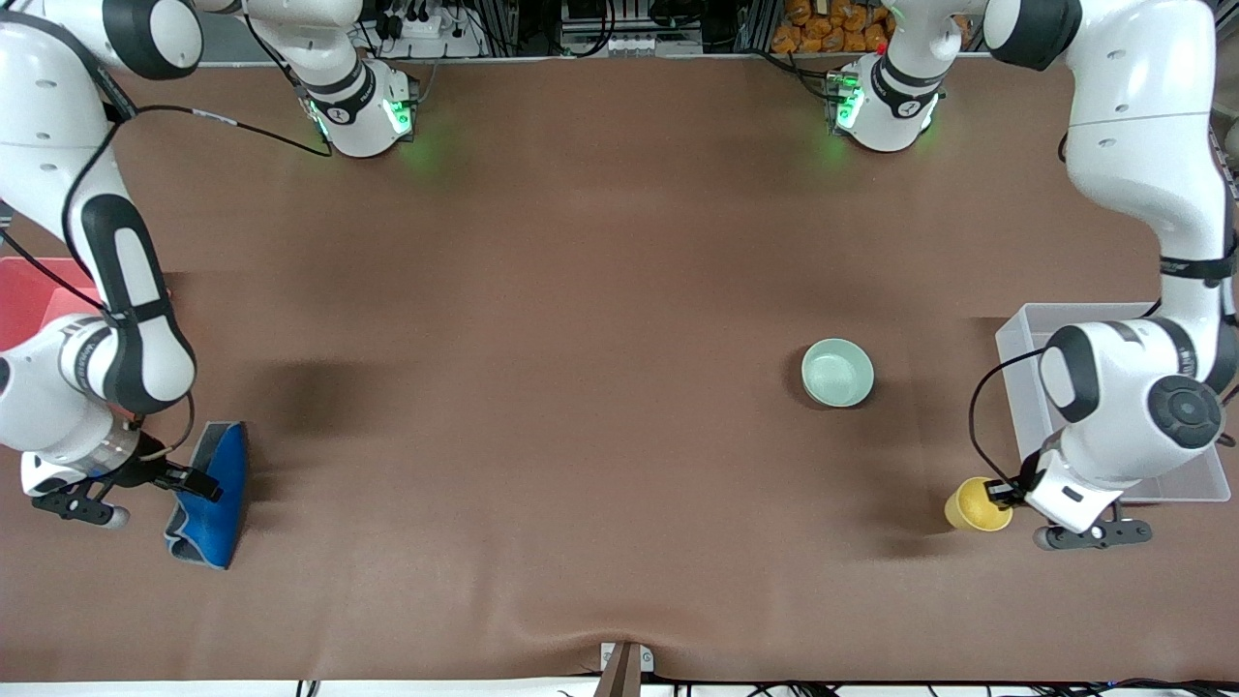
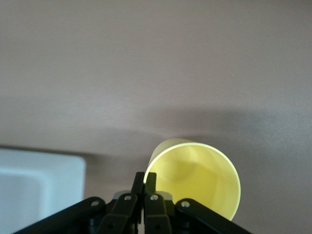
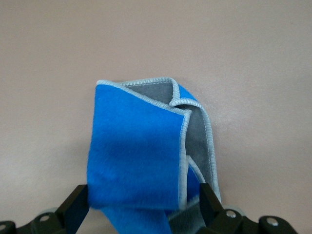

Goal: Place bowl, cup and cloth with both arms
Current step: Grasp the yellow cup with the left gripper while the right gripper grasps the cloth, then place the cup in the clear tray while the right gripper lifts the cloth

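Observation:
The yellow cup (image 1: 973, 505) is tilted, low over the table beside the clear bin. My left gripper (image 1: 1005, 496) is shut on the cup's rim, one finger inside and one outside; the left wrist view shows the gripper (image 2: 145, 178) and the cup (image 2: 197, 181). The pale green bowl (image 1: 837, 373) stands alone on the table, farther from the front camera than the cup. The blue cloth (image 1: 211, 494) lies bunched and folded at the right arm's end. My right gripper (image 1: 198, 481) is open, its fingers wide apart on either side of the cloth (image 3: 141, 151).
A clear plastic bin (image 1: 1026, 387) stands at the left arm's end, partly under the left arm; its corner shows in the left wrist view (image 2: 39, 185). A red container (image 1: 29, 295) sits at the right arm's end, at the table's edge.

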You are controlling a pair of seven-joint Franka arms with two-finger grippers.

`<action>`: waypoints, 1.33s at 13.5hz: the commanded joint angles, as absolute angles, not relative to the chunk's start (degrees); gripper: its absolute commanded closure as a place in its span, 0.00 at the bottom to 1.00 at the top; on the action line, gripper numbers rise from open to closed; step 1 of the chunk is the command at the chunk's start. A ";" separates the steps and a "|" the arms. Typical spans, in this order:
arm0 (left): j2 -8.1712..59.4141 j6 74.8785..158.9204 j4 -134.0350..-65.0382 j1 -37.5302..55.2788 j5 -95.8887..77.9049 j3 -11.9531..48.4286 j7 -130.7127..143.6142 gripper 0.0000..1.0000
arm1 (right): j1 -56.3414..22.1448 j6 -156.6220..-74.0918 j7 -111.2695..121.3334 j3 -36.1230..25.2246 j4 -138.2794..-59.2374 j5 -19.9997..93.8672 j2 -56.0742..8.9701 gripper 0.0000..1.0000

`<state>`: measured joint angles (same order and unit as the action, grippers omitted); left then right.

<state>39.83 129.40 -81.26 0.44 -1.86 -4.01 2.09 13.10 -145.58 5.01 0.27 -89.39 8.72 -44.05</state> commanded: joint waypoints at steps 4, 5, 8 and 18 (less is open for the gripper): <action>31.91 107.85 -74.36 -6.58 -3.78 -4.22 -3.66 1.00 | 12.74 -145.99 4.75 0.18 -87.89 10.37 -45.26 0.00; 31.47 107.75 -74.53 -7.98 -3.78 -4.31 -6.21 1.00 | 12.74 -145.99 4.66 0.18 -88.06 10.37 -45.18 0.00; 32.69 108.10 -74.97 -9.31 -3.95 -4.48 -10.97 1.00 | 12.57 -145.64 4.66 0.26 -88.24 12.21 -45.18 0.29; 39.46 118.90 -77.77 -12.84 -4.74 -4.39 -17.14 1.00 | 12.22 -145.20 2.99 0.18 -88.24 12.57 -44.83 1.00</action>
